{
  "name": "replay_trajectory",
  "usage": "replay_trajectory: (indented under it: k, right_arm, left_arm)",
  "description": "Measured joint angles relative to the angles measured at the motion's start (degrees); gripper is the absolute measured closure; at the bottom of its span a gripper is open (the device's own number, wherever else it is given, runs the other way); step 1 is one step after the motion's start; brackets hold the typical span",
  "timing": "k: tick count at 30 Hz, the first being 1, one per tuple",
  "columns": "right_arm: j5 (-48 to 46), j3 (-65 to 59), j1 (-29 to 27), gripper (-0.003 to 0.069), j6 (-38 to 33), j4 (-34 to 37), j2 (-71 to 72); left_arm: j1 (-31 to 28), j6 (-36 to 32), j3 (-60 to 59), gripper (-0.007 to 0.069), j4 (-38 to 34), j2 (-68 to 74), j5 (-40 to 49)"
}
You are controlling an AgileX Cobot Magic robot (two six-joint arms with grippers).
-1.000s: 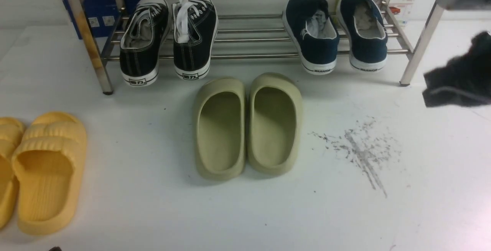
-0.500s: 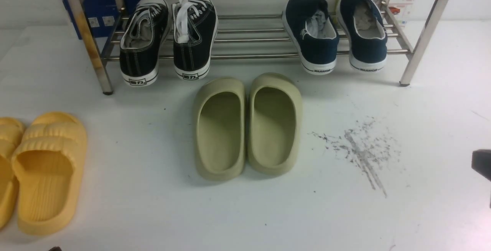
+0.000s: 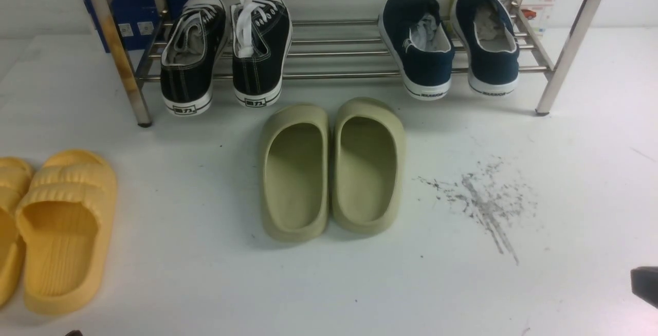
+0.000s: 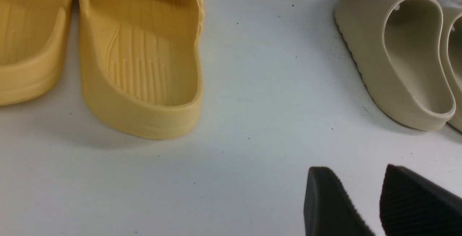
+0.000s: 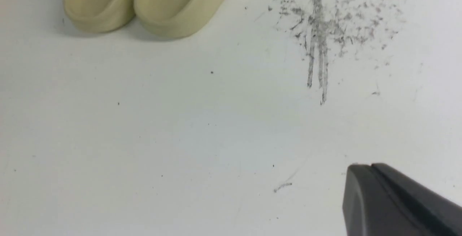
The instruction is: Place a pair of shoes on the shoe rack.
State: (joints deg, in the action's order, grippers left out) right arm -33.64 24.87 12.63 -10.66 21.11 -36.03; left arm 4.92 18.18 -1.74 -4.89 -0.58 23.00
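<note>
The two navy-blue slip-on shoes, the left one (image 3: 419,43) and the right one (image 3: 488,38), rest side by side on the lower tier of the steel shoe rack (image 3: 339,75), at its right end, heels toward me. My right gripper (image 5: 371,167) is shut and empty, low over bare table; it shows at the front view's right edge (image 3: 645,284). My left gripper (image 4: 355,173) is open and empty, hovering over bare table between the yellow and olive slippers.
Black lace-up sneakers (image 3: 223,53) sit on the rack's left end. Olive-green foam slippers (image 3: 331,166) lie in front of the rack. Yellow slippers (image 3: 56,223) lie at the near left. Grey scuff marks (image 3: 483,197) stain the table at the right.
My right arm has drawn back from beside the rack's right end, down toward the near right edge of the front view. The shoes have not moved.
</note>
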Motion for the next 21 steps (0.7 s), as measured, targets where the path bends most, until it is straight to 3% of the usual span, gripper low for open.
replay_trajectory:
  k: [7,13,16,21]
  right_arm:
    - [-1.8,0.0,0.0,0.0619,-0.2,-0.3,0.2]
    - [-1.6,-0.3,-0.3,0.0612,-0.3,-5.6,4.9]
    - [1.6,-1.8,-1.9,0.0609,0.8,-9.5,8.5]
    - [14.9,-14.0,-8.9,0.0601,6.6,-13.6,19.3]
  left_arm:
    - [0.0,0.0,0.0,0.0386,0.0,0.0,0.0]
    - [0.0,0.0,0.0,0.0386,0.0,0.0,0.0]
    - [0.0,0.0,0.0,0.0386,0.0,0.0,0.0]
    - [0.0,0.0,0.0,0.0386,0.0,0.0,0.0]
